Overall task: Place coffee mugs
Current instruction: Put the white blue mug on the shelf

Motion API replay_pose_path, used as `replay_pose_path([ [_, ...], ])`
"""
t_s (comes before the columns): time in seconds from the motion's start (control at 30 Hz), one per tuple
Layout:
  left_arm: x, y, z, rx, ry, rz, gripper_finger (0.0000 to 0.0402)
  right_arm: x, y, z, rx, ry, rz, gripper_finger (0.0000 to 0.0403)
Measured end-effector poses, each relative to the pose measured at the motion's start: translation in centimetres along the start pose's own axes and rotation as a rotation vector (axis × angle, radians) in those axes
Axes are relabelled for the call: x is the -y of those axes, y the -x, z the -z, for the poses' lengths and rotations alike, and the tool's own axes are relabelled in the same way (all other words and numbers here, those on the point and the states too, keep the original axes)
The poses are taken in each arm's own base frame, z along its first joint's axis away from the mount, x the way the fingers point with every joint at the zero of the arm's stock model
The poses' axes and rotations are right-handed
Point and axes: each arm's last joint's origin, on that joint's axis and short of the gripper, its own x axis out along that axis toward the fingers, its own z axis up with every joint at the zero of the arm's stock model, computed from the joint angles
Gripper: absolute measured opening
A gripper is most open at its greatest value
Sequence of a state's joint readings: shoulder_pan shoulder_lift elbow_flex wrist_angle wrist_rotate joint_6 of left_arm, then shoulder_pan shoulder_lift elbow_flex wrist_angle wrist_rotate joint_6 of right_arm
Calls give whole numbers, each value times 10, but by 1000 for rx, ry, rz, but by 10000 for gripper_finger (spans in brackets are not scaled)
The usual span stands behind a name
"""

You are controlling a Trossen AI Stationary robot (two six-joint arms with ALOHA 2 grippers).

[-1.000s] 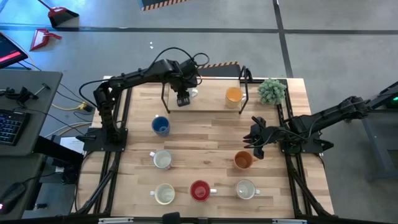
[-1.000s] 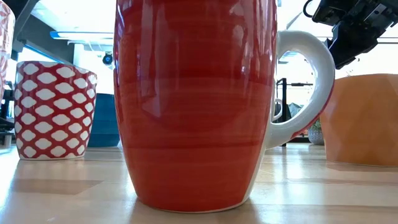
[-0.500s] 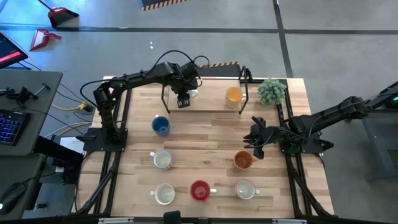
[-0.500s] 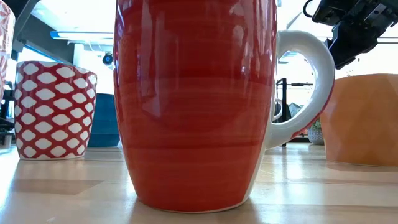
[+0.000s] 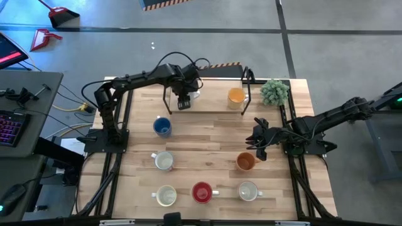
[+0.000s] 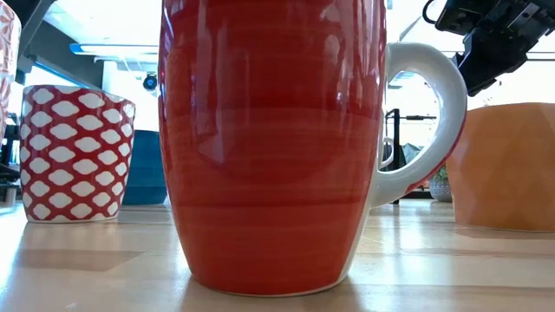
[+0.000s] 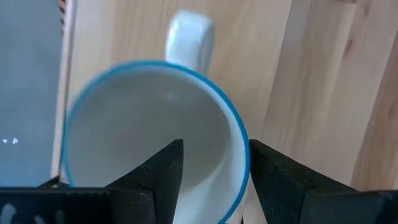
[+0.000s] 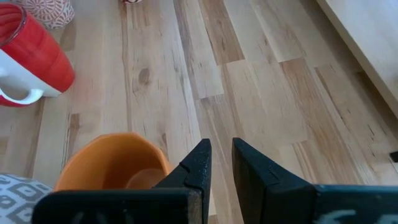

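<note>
A white mug with a blue rim [image 7: 143, 118] stands on the wooden shelf [image 5: 210, 105] at the table's far side, its handle [image 7: 189, 31] turned away from my fingers. My left gripper [image 7: 216, 146] is open and points down over it, one finger inside the mug and one outside its wall. A yellow mug [image 5: 235, 95] stands farther right on the shelf. My right gripper [image 5: 259, 139] waits a little above the orange mug [image 5: 245, 162], with a narrow gap between its fingers and nothing in it. My left gripper straddles the mug's wall [image 7: 242, 165] from above, about a quarter turn round from the handle. The inner finger [image 7: 168, 168] stands clear of the wall. The outer finger [image 7: 270, 174] lies close beside it, and I cannot tell whether it touches.
On the table stand a blue mug [image 5: 162, 127], three whitish mugs [image 5: 164, 161] [image 5: 166, 196] [image 5: 248, 190] and a red mug [image 5: 201, 192]. A potted plant [image 5: 274, 91] sits at the far right corner. The shelf has black metal uprights [image 5: 249, 81].
My left gripper has sunk a little toward the shelf, over the blue-rimmed mug.
</note>
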State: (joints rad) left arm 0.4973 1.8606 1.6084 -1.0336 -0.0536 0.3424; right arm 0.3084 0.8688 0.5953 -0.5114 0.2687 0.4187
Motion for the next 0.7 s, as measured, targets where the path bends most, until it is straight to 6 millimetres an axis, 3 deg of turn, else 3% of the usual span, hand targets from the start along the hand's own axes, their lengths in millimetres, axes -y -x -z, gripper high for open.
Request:
replay_pose_path([
  [0.2, 0, -6, 0, 17, -9, -25, 151, 0, 0, 0, 0, 0, 0, 44],
  [0.47, -6, -4, -1, 49, -35, -5, 20, 0, 0, 0, 0, -3, 0, 44],
  [0.7, -16, -5, 3, 42, -30, -15, 7, 0, 0, 0, 0, -3, 0, 44],
])
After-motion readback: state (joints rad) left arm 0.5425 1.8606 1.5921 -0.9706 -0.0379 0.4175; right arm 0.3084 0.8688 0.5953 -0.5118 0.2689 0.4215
